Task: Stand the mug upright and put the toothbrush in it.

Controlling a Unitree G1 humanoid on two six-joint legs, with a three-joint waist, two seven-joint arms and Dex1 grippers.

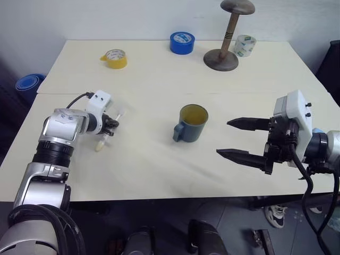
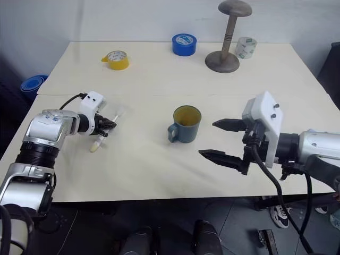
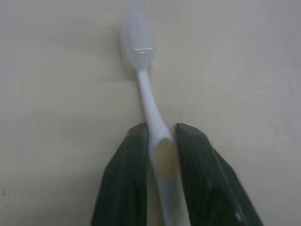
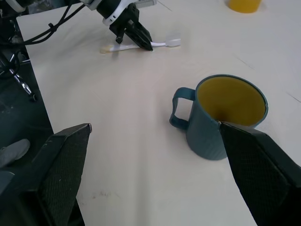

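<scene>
**Desk:** What do you have at the left end?

**Operator:** My left gripper (image 3: 162, 141) is pinched on the toothbrush (image 3: 149, 106). In the left wrist view I see both black fingers (image 3: 127, 174) pressed against the handle where the white neck turns yellow, with the white head sticking out past the tips. The brush lies flat on the table (image 1: 159, 69), and in the head views its yellow end (image 1: 99, 146) pokes out on the near side of the gripper and the white head on the far side.

**Desk:** And the right?

**Operator:** My right gripper (image 1: 241, 139) hangs above the table with its two black fingers spread wide, one above the other, nothing between them. The tips point toward the mug (image 1: 190, 123) but stay apart from it.

**Desk:** How does the mug stand?

**Operator:** Upright, mouth up, near the middle of the table, between my two grippers. I can see straight into the yellowish inside in the right wrist view, and the handle (image 4: 181, 107) faces the near left, toward the toothbrush side. The mug and toothbrush are well apart.

**Desk:** Anything further out?

**Operator:** Along the far edge I see a yellow tape roll (image 1: 115, 58) on the left, a blue tape roll (image 1: 182, 42) near the centre, a brown wooden stand (image 1: 228, 37) with a round base and a rounded top, and a pale tape roll (image 1: 245, 45) just beside it on the right.
</scene>
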